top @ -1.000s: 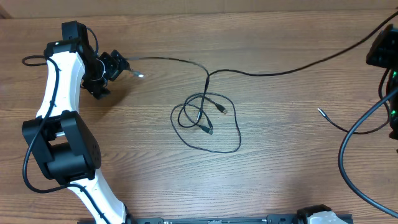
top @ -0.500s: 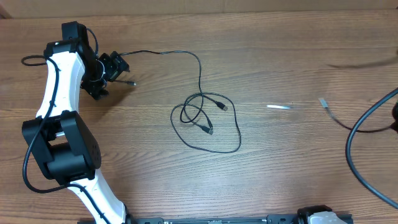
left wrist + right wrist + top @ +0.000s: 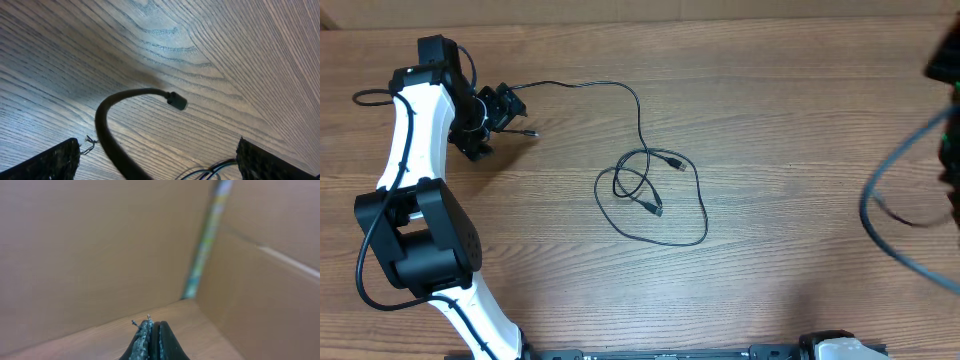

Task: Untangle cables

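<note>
Thin black plug-tipped cables (image 3: 651,196) lie looped at the centre of the wooden desk (image 3: 790,110), one end beside the spread, empty left claw (image 3: 510,110). The right claw (image 3: 151,339) is clenched, holding a cable. The next move probably calls for setting down the cable in the right claw and releasing it.

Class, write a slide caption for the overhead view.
Open left gripper beside one plug; black cables tangled in loops on the table.

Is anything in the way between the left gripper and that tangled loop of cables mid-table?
Nothing visible: only bare table between the open left gripper and the cables, whose loose strand reaches it.
</note>
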Controlling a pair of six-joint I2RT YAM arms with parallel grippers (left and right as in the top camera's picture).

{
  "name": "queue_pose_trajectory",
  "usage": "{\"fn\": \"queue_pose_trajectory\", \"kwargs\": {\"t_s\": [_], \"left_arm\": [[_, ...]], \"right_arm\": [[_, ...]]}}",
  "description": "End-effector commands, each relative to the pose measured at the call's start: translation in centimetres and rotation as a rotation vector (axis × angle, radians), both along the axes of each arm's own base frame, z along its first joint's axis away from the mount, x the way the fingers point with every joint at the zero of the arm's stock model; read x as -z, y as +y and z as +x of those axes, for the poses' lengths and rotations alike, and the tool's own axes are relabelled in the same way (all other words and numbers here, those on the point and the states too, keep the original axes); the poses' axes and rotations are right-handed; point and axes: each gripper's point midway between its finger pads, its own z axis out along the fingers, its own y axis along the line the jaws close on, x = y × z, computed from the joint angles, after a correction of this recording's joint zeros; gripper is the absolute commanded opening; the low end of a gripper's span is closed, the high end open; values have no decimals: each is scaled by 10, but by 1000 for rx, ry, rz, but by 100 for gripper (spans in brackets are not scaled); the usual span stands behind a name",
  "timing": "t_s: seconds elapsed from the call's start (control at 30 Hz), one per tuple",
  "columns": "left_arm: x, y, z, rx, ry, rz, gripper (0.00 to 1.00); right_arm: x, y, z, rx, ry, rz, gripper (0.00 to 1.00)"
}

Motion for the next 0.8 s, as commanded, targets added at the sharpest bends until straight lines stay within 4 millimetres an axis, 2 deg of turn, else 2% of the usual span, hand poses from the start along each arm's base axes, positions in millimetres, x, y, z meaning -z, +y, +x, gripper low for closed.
{"fn": "queue_pose_trajectory", "kwargs": {"t_s": [0.0, 0.13, 0.27, 0.4, 0.47, 0.6, 0.77], "left_arm": [[-2, 4, -2, 3, -1, 15, 100], [-2, 4, -2, 3, -1, 15, 100], [-2, 4, -2, 3, -1, 15, 100], [-2, 4, -2, 4, -1, 15, 99], [-2, 4, -2, 4, -1, 15, 100], [-2, 4, -2, 4, -1, 15, 100], [-2, 4, -2, 4, -1, 15, 99]], "right_arm": [[10, 40, 32, -231, 19, 57, 4], [16, 69, 56, -379, 9, 126, 4], [3, 91, 68, -493, -59, 181, 4], [-13, 101, 70, -542, -130, 240, 4], [-13, 100, 74, -537, -140, 248, 4], [11, 91, 90, -501, -68, 259, 4], [65, 59, 132, -408, 58, 285, 4]]}}
